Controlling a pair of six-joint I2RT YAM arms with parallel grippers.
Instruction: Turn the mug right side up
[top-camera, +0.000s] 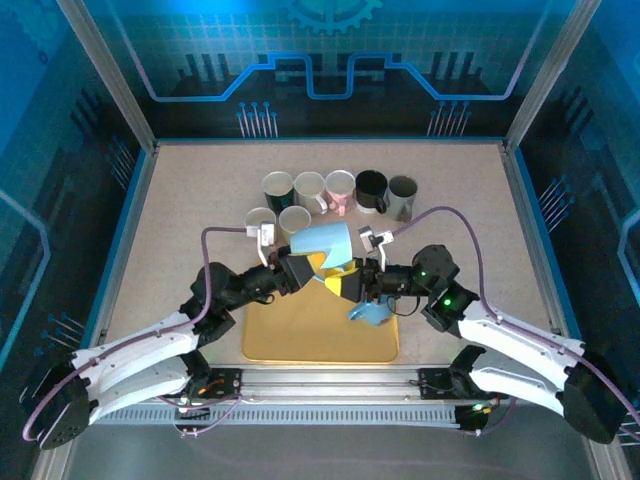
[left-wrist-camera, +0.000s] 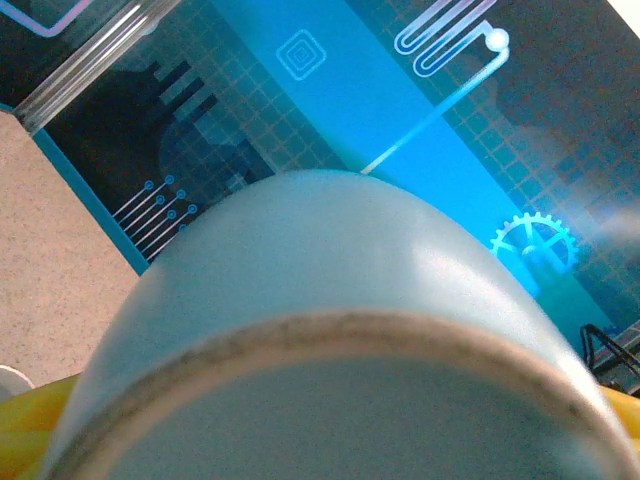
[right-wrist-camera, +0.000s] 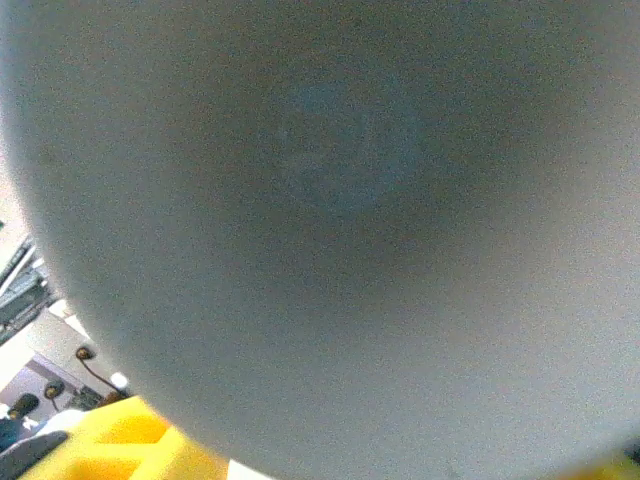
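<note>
Mug (top-camera: 322, 243), tilted aloft over far edge of yellow mat (top-camera: 290, 342), pinched by L gripper (top-camera: 302, 268); R gripper (top-camera: 366, 280) state cannot be told; may slip/drop during rotation if R grip incomplete.

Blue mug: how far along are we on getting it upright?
Done: the blue mug looks lifted above the yellow tray. In hand: it hangs tilted between the left gripper and right gripper. Left: finish turning it opening-up and set it down.
</note>
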